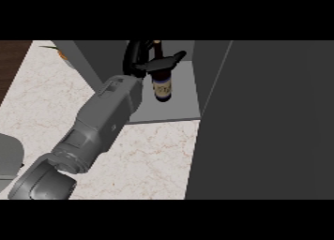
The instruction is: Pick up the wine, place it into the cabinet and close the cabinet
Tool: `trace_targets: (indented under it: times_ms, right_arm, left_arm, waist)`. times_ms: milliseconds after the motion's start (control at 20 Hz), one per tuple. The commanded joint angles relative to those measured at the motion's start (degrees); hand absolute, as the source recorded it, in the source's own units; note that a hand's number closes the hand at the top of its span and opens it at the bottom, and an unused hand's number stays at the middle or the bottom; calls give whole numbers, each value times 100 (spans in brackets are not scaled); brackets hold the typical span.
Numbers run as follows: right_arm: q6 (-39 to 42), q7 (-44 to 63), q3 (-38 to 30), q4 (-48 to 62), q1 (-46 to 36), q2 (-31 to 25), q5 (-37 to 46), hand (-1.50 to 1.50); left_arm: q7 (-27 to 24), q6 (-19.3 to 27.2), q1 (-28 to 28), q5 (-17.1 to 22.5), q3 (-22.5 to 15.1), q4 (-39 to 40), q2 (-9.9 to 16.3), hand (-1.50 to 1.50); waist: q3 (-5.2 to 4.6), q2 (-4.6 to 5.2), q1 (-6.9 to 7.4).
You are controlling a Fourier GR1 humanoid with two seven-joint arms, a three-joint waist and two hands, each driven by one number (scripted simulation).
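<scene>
The wine [162, 87], a dark bottle with a pale label, hangs inside the open cabinet [177, 110] above its grey shelf. The hand [148, 58] curls around its neck, holding it.

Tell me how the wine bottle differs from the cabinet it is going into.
The wine bottle is small, rounded and dark with a pale label; the cabinet is large, flat-sided and plain grey. The bottle hangs inside the opening, gripped near its neck by the hand, while the cabinet stands on the counter with its door open. Both look dark and unlit.
</scene>
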Motion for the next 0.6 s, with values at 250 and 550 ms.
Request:
trace_targets:
  times_ms: [250, 550]
  right_arm:
    - [-32, 555, -175, -1305, 488, -262, -339, -150]
    - [4, 296, -202, -1228, 781, -368, -216, -150]
  left_arm:
    - [1, -273, 268, 78, -21, -274, -153, -150]
    - [150, -420, 875, 368, -439, -994, -155, -150]
  waist:
    - [4, -51, 143]
    - [8, -132, 158]
